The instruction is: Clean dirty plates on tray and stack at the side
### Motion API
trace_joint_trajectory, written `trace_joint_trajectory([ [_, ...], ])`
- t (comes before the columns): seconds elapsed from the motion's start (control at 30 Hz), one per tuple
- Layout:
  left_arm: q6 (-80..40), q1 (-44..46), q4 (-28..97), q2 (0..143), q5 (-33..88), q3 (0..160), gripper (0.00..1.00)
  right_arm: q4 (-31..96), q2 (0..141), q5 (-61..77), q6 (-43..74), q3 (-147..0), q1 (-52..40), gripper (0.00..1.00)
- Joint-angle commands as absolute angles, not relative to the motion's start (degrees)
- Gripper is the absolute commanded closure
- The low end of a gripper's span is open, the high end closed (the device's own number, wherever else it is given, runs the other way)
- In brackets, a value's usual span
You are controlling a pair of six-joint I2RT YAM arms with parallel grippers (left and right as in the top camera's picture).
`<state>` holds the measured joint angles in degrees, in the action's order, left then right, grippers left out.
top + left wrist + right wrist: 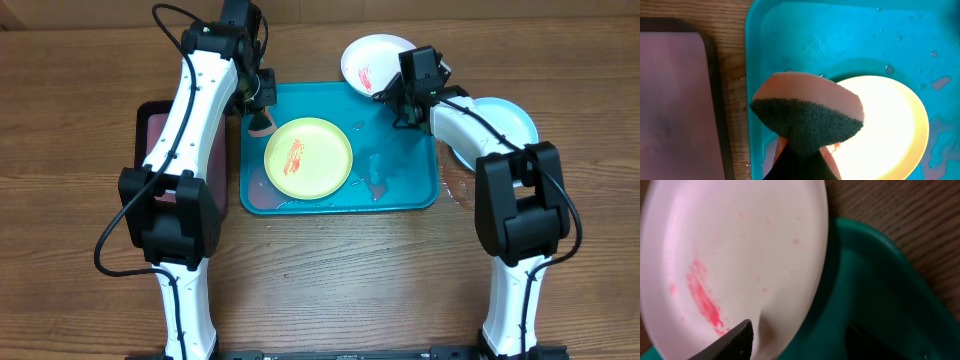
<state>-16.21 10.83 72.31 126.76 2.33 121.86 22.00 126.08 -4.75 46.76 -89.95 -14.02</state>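
Observation:
The yellow-green plate lies on the teal tray with a red-orange smear at its middle. My left gripper is shut on an orange sponge with a dark scrub face, held above the tray's far left part beside this plate; the left wrist view shows the sponge, plate and tray. The white plate, smeared red, lies over the tray's far right corner. My right gripper is open, straddling the white plate's rim. The pale blue plate lies on the table to the right.
A smaller black tray with a pinkish inside lies left of the teal tray, under my left arm; it also shows in the left wrist view. Pinkish water puddles lie on the teal tray's right half. The table is wood.

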Motion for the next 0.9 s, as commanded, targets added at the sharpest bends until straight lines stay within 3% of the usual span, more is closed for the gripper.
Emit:
trace_joint_trajectory([
  [0.0,-16.7,10.6,72.7,126.3,2.5,121.9,0.96,22.2,128.1,-5.0,48.1,-90.4,-14.1,0.40],
  [0.67,-16.7,10.6,72.6,126.3,2.3,121.9,0.96,42.5,124.6,1.6,44.4,-90.5,-14.2,0.49],
  [0.87,-16.7,10.6,72.6,126.3,2.4,121.9,0.96,47.4,116.8,1.5,40.4,-91.0,-14.0,0.43],
])
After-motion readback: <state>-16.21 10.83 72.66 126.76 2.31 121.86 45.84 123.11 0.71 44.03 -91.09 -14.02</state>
